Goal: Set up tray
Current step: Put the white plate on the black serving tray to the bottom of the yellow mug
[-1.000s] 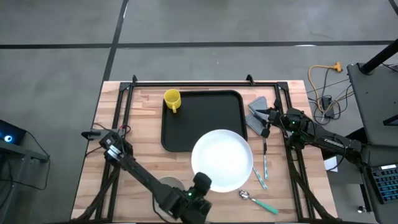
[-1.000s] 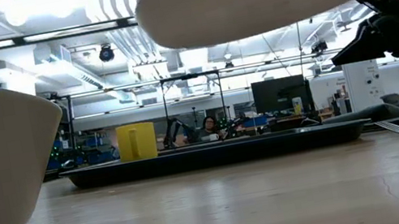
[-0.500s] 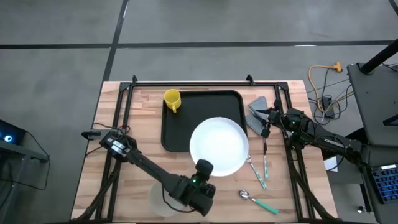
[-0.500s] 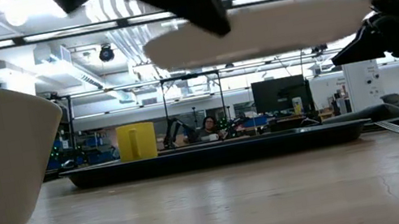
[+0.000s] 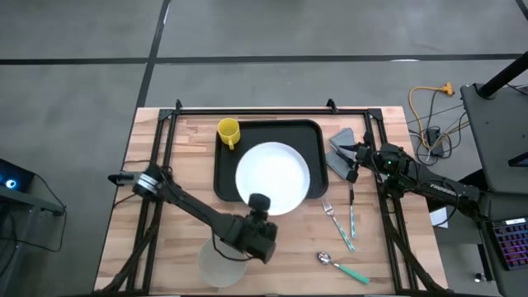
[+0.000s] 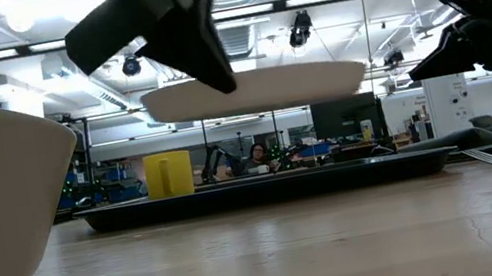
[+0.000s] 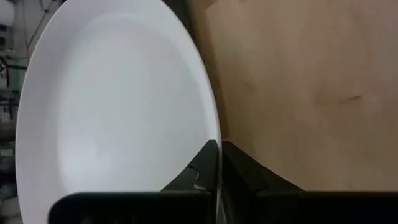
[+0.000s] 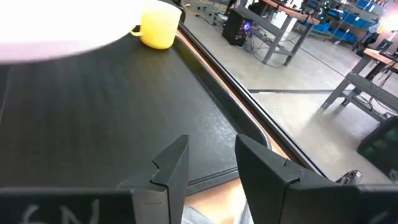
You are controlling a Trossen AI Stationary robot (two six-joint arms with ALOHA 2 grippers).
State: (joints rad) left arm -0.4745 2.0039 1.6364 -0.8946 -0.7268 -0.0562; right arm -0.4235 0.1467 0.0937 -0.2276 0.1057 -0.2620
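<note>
The left tool (image 5: 258,203) is clamped on the rim of a white plate (image 5: 273,177), holding it level above the black tray (image 5: 311,140). The tray lies flat at the bench's (image 5: 190,140) back, near-square, its sides parallel to the bench edges, with a yellow mug (image 5: 228,133) in its far-left corner. The right tool (image 5: 360,150) waits beside the tray's right edge, fingers slightly apart on nothing; no legible writing shows.

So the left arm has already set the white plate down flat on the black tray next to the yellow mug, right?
Not quite. The left gripper holds the white plate in the air above the black tray; the low view shows a clear gap between them. The yellow mug does stand on the tray.
</note>
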